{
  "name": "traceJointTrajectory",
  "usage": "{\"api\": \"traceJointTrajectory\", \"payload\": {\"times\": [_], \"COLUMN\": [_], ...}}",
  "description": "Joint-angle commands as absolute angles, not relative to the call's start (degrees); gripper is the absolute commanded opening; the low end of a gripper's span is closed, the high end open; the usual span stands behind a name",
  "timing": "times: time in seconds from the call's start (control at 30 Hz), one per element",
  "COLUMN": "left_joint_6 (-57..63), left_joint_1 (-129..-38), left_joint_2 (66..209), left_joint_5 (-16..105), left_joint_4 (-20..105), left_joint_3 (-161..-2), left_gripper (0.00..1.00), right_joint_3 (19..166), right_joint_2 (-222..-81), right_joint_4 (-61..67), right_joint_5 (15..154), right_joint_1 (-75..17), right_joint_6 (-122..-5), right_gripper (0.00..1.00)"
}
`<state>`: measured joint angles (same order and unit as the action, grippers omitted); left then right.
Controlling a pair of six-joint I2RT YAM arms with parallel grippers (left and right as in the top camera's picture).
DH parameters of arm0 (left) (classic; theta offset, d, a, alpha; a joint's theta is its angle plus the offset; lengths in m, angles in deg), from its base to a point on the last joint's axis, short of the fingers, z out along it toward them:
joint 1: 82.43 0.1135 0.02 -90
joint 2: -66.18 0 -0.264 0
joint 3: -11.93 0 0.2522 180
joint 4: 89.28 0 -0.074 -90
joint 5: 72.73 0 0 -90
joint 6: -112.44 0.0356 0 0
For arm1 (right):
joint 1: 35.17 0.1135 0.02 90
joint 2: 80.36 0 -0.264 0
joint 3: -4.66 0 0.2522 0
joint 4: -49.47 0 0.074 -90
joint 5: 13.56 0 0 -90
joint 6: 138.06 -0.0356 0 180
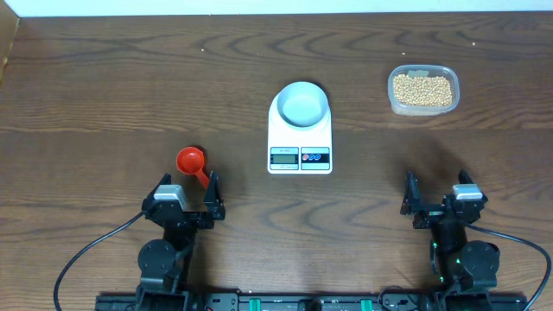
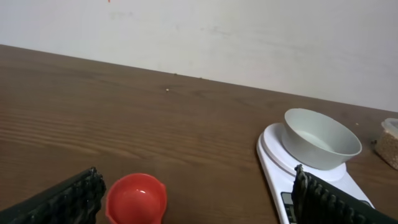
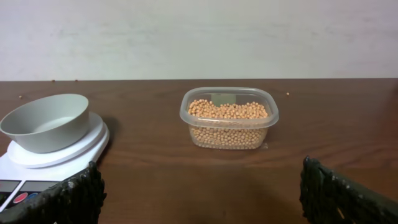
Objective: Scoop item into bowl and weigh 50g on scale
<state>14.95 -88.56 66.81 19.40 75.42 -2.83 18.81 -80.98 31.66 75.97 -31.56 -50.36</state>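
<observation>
The scale (image 1: 300, 138) sits in the middle of the dark wooden surface (image 1: 104, 86), with its display and two buttons on the near edge. The reading is too small to make out. The bowl (image 1: 302, 105) stands upright on the round platform at the far end of the scale and is empty.

Far right, well apart from the scale, is a clear plastic tub (image 1: 391, 93) with no lid. The beans (image 1: 422, 90) lie inside it, filling it to just below the rim.

To the near left of the scale, a red scoop (image 1: 192, 161) rests on the surface with its cup facing up. Its handle runs toward the near right and ends just beside the right-hand finger of the left pincer (image 1: 188, 183). That pincer stands with its fingers wide apart and holds nothing. In the left wrist view the scoop's cup lies between the fingers, closer to the left one.

The right pincer (image 1: 438, 186) is at the near right edge, also spread wide and empty. In its wrist view the tub is straight ahead and the bowl on the scale is off to the left.
</observation>
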Motion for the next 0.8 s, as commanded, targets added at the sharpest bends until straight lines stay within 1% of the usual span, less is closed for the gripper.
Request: {"api": "traceJointTrajectory", "payload": {"times": [0.0, 0.77], "left_joint_6": [15.1, 14.5], "left_joint_1": [-88.3, -88.3], "left_joint_2": [66.5, 66.5], "left_joint_5": [16.4, 16.8], "left_joint_4": [72.9, 73.2], "left_joint_3": [-2.1, -2.1], "left_gripper": [0.98, 0.98], "right_joint_3": [18.7, 18.7], "right_joint_2": [-80.6, -80.6], "right_joint_4": [31.4, 31.4], "right_joint_5": [75.5, 75.5], "right_joint_1": [-31.8, -31.8], "right_joint_6": [-49.7, -49.7], "right_gripper": [0.99, 0.99]}}
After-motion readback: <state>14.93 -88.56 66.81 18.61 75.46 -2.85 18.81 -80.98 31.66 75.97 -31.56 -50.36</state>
